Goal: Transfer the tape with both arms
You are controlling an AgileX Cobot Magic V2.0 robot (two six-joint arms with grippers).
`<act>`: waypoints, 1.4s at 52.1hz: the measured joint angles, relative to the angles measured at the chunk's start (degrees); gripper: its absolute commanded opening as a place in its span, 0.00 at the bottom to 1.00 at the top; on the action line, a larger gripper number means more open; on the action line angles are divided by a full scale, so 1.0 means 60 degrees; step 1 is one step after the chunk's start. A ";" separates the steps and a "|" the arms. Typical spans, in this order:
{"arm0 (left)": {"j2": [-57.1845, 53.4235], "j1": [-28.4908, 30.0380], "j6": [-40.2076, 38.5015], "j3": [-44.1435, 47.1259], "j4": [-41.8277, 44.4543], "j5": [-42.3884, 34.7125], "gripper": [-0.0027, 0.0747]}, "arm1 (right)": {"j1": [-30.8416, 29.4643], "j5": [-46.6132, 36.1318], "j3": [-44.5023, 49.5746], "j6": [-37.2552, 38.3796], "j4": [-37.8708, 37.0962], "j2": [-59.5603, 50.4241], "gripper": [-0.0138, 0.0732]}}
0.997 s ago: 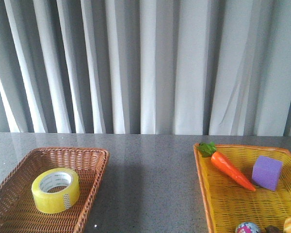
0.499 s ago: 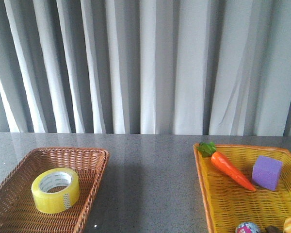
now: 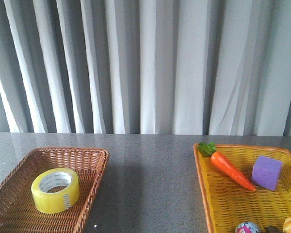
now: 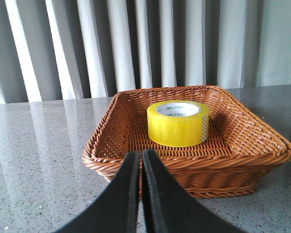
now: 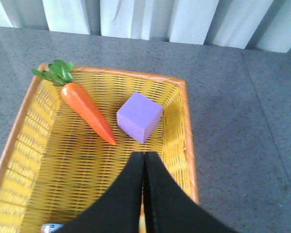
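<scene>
The yellow tape roll [image 3: 56,190] lies flat in the brown wicker basket [image 3: 94,187] at the front left of the table. It also shows in the left wrist view [image 4: 178,123], inside the same basket [image 4: 111,160]. My left gripper [image 4: 141,154] is shut and empty, short of the basket's near rim and apart from the tape. My right gripper [image 5: 144,156] is shut and empty above the yellow basket [image 5: 186,145], near the purple cube [image 5: 139,117]. Neither arm shows in the front view.
The yellow basket [image 3: 201,179] at the front right holds a toy carrot [image 3: 229,167], the purple cube [image 3: 266,173], a small patterned ball [image 3: 247,227] and other items at the frame's edge. Grey curtains hang behind the grey table.
</scene>
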 measured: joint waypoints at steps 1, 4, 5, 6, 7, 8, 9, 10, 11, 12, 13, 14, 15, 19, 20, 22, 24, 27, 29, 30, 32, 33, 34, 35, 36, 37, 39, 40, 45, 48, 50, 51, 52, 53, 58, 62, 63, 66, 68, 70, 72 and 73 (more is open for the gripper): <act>0.0000 0.0000 0.0000 0.0000 0.0000 0.0000 0.03 | 0.0000 -0.0036 0.0019 -0.0026 0.0160 -0.0056 0.15; 0.0000 0.0000 0.0000 0.0000 0.0000 0.0000 0.03 | 0.0000 -0.0332 0.0217 -0.0255 0.0511 -0.0289 0.15; 0.0000 0.0000 0.0000 0.0000 0.0000 0.0000 0.03 | 0.0000 -0.0462 0.0349 -0.0386 0.0663 -0.0403 0.15; 0.0000 0.0000 0.0000 0.0000 0.0000 0.0000 0.03 | 0.0000 -0.0680 0.0515 -0.0521 0.0809 -0.0537 0.15; 0.0000 0.0000 0.0000 0.0000 0.0000 0.0000 0.03 | 0.0000 -0.0929 0.0717 -0.0657 0.0954 -0.0636 0.15; 0.0000 0.0000 0.0000 0.0000 0.0000 0.0000 0.03 | 0.0000 -0.1196 0.0959 -0.0783 0.1098 -0.0804 0.15; 0.0000 0.0000 0.0000 0.0000 0.0000 0.0000 0.03 | 0.0000 -0.1477 0.1234 -0.0870 0.1243 -0.0988 0.15; 0.0000 0.0000 0.0000 0.0000 0.0000 0.0000 0.03 | 0.0000 -0.1795 0.1436 -0.0948 0.1391 -0.1185 0.15; 0.0000 0.0000 0.0000 0.0000 0.0000 0.0000 0.03 | 0.0000 -0.2111 0.1765 -0.0948 0.1497 -0.1389 0.15; 0.0000 0.0000 0.0000 0.0000 0.0000 0.0000 0.03 | 0.0000 -0.2333 0.2123 -0.1034 0.1649 -0.1602 0.15; 0.0000 0.0000 0.0000 0.0000 0.0000 0.0000 0.03 | 0.0000 -0.2668 0.2506 -0.1059 0.1754 -0.1821 0.15; 0.0000 0.0000 0.0000 0.0000 0.0000 0.0000 0.03 | 0.0000 -0.3009 0.2909 -0.1083 0.1945 -0.1971 0.15; 0.0000 0.0000 0.0000 0.0000 0.0000 0.0000 0.03 | 0.0000 -0.3344 0.3335 -0.1093 0.2073 -0.2193 0.15; 0.0000 0.0000 0.0000 0.0000 0.0000 0.0000 0.03 | 0.0000 -0.4501 0.4831 -0.1108 0.2365 -0.3024 0.15; 0.0000 0.0000 0.0000 0.0000 0.0000 0.0000 0.03 | 0.0000 -0.4785 0.5289 -0.1095 0.2391 -0.3247 0.15; 0.0000 0.0000 0.0000 0.0000 0.0000 0.0000 0.03 | 0.0000 -0.5254 0.6200 -0.1034 0.2432 -0.3709 0.15; 0.0000 0.0000 0.0000 0.0000 0.0000 0.0000 0.03 | 0.0000 -0.5769 0.7087 -0.1003 0.2443 -0.4102 0.15; 0.0000 0.0000 0.0000 0.0000 0.0000 0.0000 0.03 | 0.0000 -0.6450 0.8358 -0.0948 0.2445 -0.4947 0.15; 0.0000 0.0000 0.0000 0.0000 0.0000 0.0000 0.03 | 0.0000 -0.6849 0.9145 -0.0948 0.2445 -0.5402 0.15; 0.0000 0.0000 0.0000 0.0000 0.0000 0.0000 0.03 | 0.0000 -0.7017 0.9516 -0.0948 0.2445 -0.5682 0.15; 0.0000 0.0000 0.0000 0.0000 0.0000 0.0000 0.03 | 0.0000 -0.7293 1.0099 -0.1016 0.2408 -0.6143 0.15; 0.0000 0.0000 0.0000 0.0000 0.0000 0.0000 0.03 | 0.0000 -0.7433 1.0427 -0.1059 0.2386 -0.6430 0.15; 0.0000 0.0000 0.0000 0.0000 0.0000 0.0000 0.03 | 0.0000 -0.7589 1.0635 -0.1086 0.2368 -0.6709 0.15; 0.0000 0.0000 0.0000 0.0000 0.0000 0.0000 0.03 | 0.0000 -0.7725 1.0935 -0.1130 0.2355 -0.6977 0.15; 0.0000 0.0000 0.0000 0.0000 0.0000 0.0000 0.03 | 0.0000 -0.7806 1.1220 -0.1177 0.2342 -0.7227 0.15; 0.0000 0.0000 0.0000 0.0000 0.0000 0.0000 0.03 | 0.0000 -0.7907 1.1492 -0.1243 0.2333 -0.7471 0.15; 0.0000 0.0000 0.0000 0.0000 0.0000 0.0000 0.03 | 0.0000 -0.8089 1.1995 -0.1340 0.2323 -0.7858 0.15; 0.0000 0.0000 0.0000 0.0000 0.0000 0.0000 0.03 | 0.0000 -0.8171 1.2228 -0.1371 0.2324 -0.8074 0.15; 0.0000 0.0000 0.0000 0.0000 0.0000 0.0000 0.03 | 0.0000 -0.8420 1.3151 -0.1441 0.2324 -0.8974 0.15; 0.0000 0.0000 0.0000 0.0000 0.0000 0.0000 0.03 | 0.0000 -0.8487 1.3590 -0.1473 0.2324 -0.9454 0.15; 0.0000 0.0000 0.0000 0.0000 0.0000 0.0000 0.03 | 0.0000 -0.8521 1.3893 -0.1476 0.2324 -0.9750 0.15; 0.0000 0.0000 0.0000 0.0000 0.0000 0.0000 0.03 | 0.0000 -0.8543 1.4041 -0.1485 0.2324 -0.9900 0.15; 0.0000 0.0000 0.0000 0.0000 0.0000 0.0000 0.03 | 0.0000 -0.8552 1.4184 -0.1495 0.2312 -1.0002 0.15; 0.0000 0.0000 0.0000 0.0000 0.0000 0.0000 0.03 | 0.0000 -0.8566 1.4327 -0.1495 0.2302 -1.0158 0.15; 0.0000 0.0000 0.0000 0.0000 0.0000 0.0000 0.03 | 0.0000 -0.8675 1.4885 -0.1507 0.2232 -1.0973 0.15; 0.0000 0.0000 0.0000 0.0000 0.0000 0.0000 0.03 | 0.0000 -0.8685 1.4983 -0.1507 0.2201 -1.1477 0.15; 0.0000 0.0000 0.0000 0.0000 0.0000 0.0000 0.03 | 0.0000 -0.8676 1.4983 -0.1515 0.2167 -1.1612 0.15; 0.0000 0.0000 0.0000 0.0000 0.0000 0.0000 0.03 | 0.0000 -0.8652 1.4983 -0.1545 0.2031 -1.1945 0.15; 0.0000 0.0000 0.0000 0.0000 0.0000 0.0000 0.03 | 0.0000 -0.8622 1.4983 -0.1583 0.1942 -1.2113 0.15; 0.0000 0.0000 0.0000 0.0000 0.0000 0.0000 0.03 | 0.0000 -0.8615 1.4983 -0.1639 0.1852 -1.2196 0.15; 0.0000 0.0000 0.0000 0.0000 0.0000 0.0000 0.03 | -0.0009 -0.8593 1.4983 -0.1665 0.1754 -1.2230 0.15; 0.0000 0.0000 0.0000 0.0000 0.0000 0.0000 0.03 | -0.0020 -0.8593 1.4983 -0.1666 0.1754 -1.2242 0.15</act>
